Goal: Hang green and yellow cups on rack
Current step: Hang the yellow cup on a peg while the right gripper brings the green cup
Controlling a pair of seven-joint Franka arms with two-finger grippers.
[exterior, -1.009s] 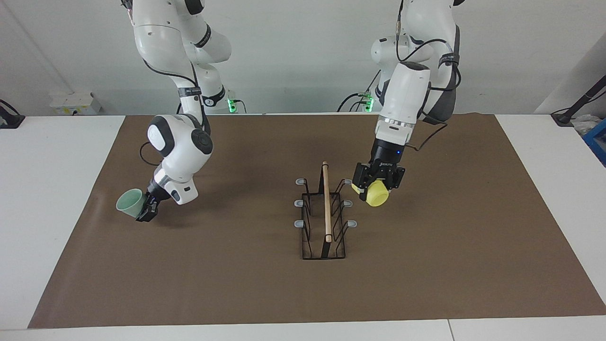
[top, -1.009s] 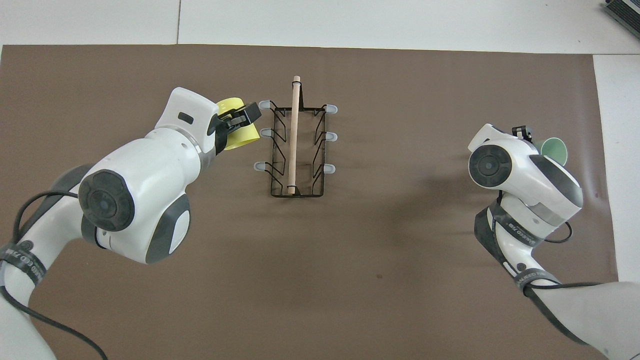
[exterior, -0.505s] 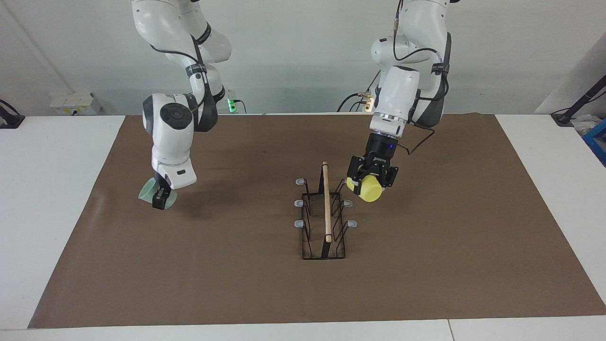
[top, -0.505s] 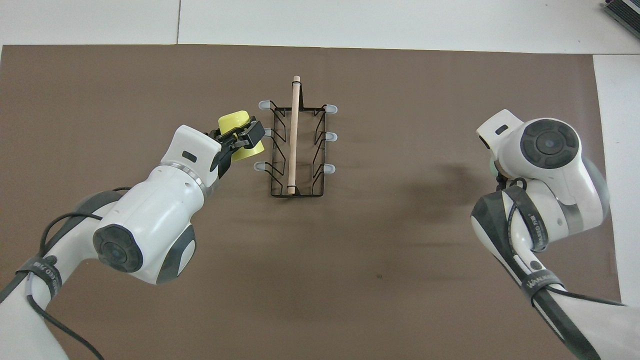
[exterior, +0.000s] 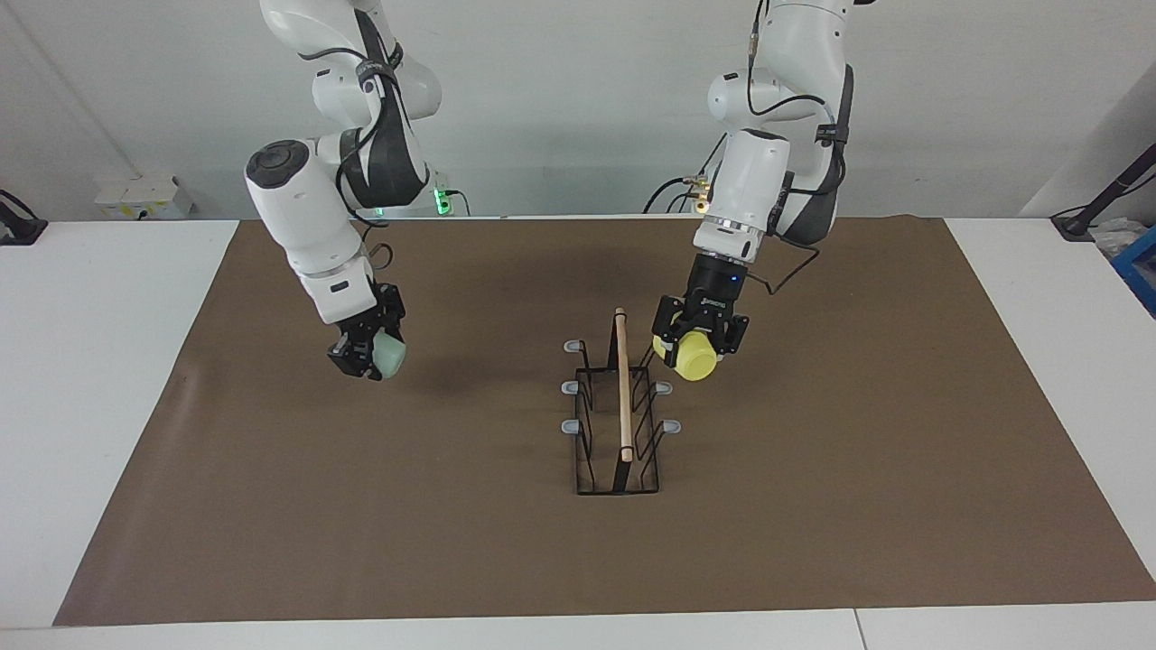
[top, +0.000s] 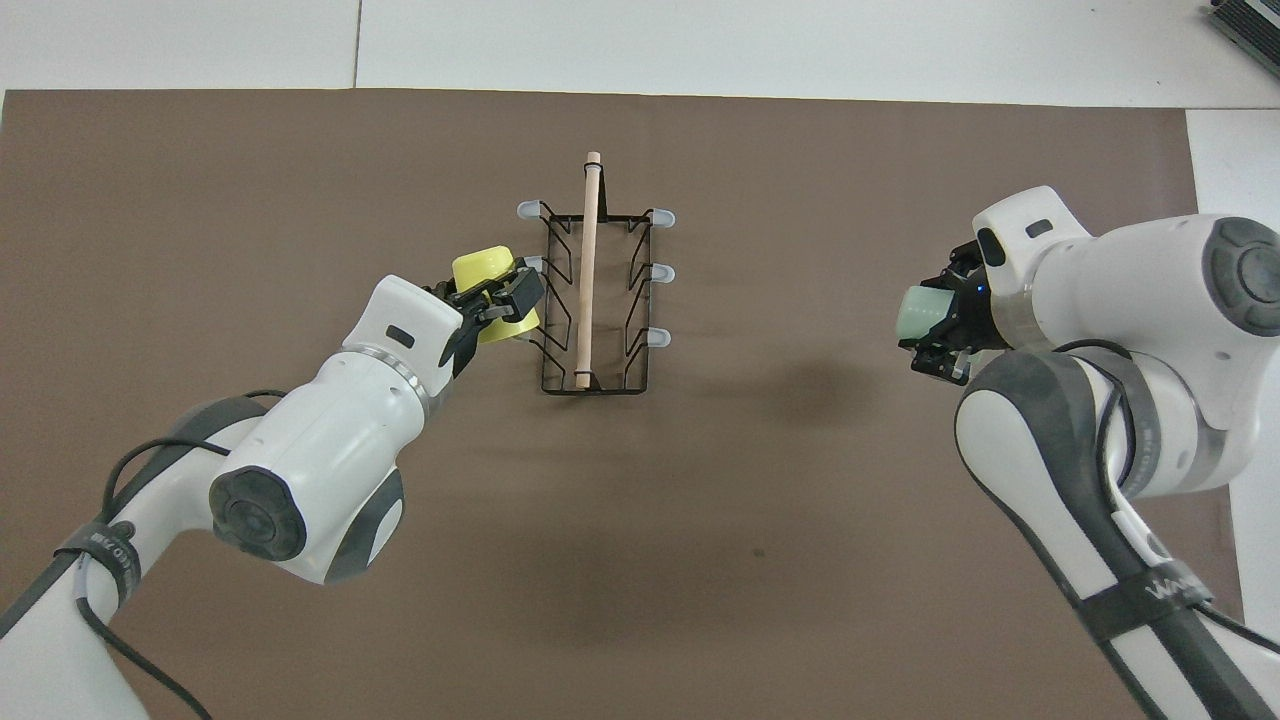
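Covering white table (exterior: 117,379): brown mat (exterior: 813,506).

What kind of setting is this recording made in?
Likely a robotics lab bench, not a kitchen: two white robot arms mounted at a white table with a brown mat, bare grey wall, only a rack and two cups.

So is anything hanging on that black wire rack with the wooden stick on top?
No, the black wire rack is bare: five of the six grey-tipped prongs show, no cup on any. The small yellow plastic cup is up beside it in the left gripper. They hide a small part of the rack.
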